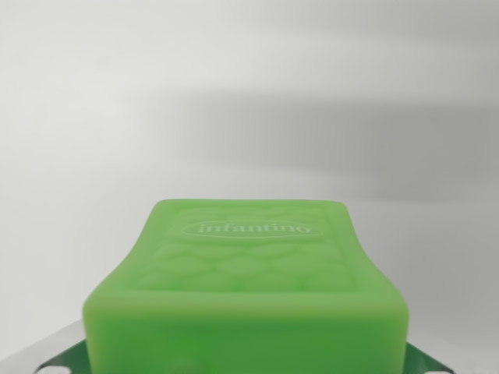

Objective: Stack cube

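Because it is filling the lower middle of the wrist view, the things around it are running outward as follows:
Cube: the soft green rubbery cube [248, 288], with a scaly embossed top face and a raised oval reading "infantino", is sitting close under the camera, its near edge blurring out of focus.
Why so close: judging by its place right beneath the wrist, it is likely being carried or gripped for stacking, though contact is not showing.
Gripper: only dark green slivers with thin silvery metal edges [62, 354] are peeking out at the bottom corners, either side of the cube; the fingertips are hiding behind it, so I cannot tell how wide the jaws are standing or whether they are clamping anything.
Surface: a plain pale grey-white ground [249, 101] is stretching beyond, with a soft darker band crossing it.
Stacking target: no second cube is appearing in this view.
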